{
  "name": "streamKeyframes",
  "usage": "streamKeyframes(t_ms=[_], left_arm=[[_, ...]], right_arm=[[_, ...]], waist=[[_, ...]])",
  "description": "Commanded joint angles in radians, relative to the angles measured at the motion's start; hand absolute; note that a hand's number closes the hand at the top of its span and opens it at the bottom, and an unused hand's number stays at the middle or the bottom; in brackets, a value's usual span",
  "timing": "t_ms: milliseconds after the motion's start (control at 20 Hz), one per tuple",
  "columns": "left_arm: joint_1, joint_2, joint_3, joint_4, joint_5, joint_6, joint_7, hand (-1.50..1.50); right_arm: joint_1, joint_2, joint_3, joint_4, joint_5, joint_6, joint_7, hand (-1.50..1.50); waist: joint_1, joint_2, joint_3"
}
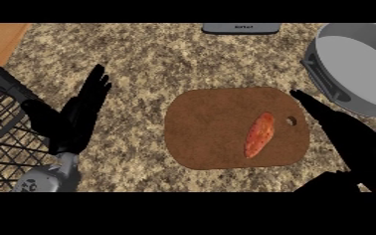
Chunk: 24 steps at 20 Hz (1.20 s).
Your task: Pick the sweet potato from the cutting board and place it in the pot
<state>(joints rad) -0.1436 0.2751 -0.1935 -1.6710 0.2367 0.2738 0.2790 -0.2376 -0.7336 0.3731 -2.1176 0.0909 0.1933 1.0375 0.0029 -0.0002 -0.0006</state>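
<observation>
Head view over a speckled stone counter (147, 59): the right hand (341, 137) lies low at the right, its fingers (308, 102) straight and pressed together, tips over the upper right corner of the brown cutting board (209, 129) and holding nothing. The sweet potato (260, 134) lies on the board just left of and below those fingertips, apart from them, long and orange, tilted with its upper end leaning right, beside the small hole (291, 121) in the board. The grey pot (351, 62) stands above and to the right of the right fingertips, partly cut by the picture's edge, its dark handle (320, 77) facing the board; whether the hand touches the board cannot be told. At the left the left hand (77, 119) rests open, fingers up and slightly spread, thumb out to the left, well apart from the board. A black wire rack (15, 134) sits just left of that hand's thumb, and a flat grey device (241, 28) lies at the far edge of the counter, well beyond both sets of fingertips
</observation>
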Motion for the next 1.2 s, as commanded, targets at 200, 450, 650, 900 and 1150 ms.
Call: streamKeyframes(t_ms=[200,450,650,900,1150], left_arm=[[0.032,-0.015,0.051,0.015,-0.001,-0.072,-0.031,0.0],[0.047,-0.037,0.027,-0.076,-0.042,-0.045,0.05,0.0],[0.022,-0.028,0.073,0.035,-0.019,-0.108,-0.029,0.0],[-0.04,-0.047,0.078,0.005,-0.048,-0.054,0.045,0.0],[-0.021,-0.055,0.064,-0.045,-0.075,-0.057,0.08,0.0]], right_arm=[[-0.017,0.151,0.038,0.0,0.154,0.017,0.115,-1.5],[-0.062,0.236,0.033,0.082,0.198,0.034,0.104,-1.5],[-0.093,0.27,0.03,0.151,0.198,0.053,0.125,-1.5],[-0.113,0.273,0.043,0.178,0.227,0.094,0.196,-1.5],[-0.097,0.328,0.064,0.296,0.3,0.066,0.096,-1.5]], waist=[[-0.001,-0.001,0.0],[0.002,-0.001,0.0],[0.001,0.001,0.0],[-0.001,0.0,0.0],[0.001,0.0,0.0]])
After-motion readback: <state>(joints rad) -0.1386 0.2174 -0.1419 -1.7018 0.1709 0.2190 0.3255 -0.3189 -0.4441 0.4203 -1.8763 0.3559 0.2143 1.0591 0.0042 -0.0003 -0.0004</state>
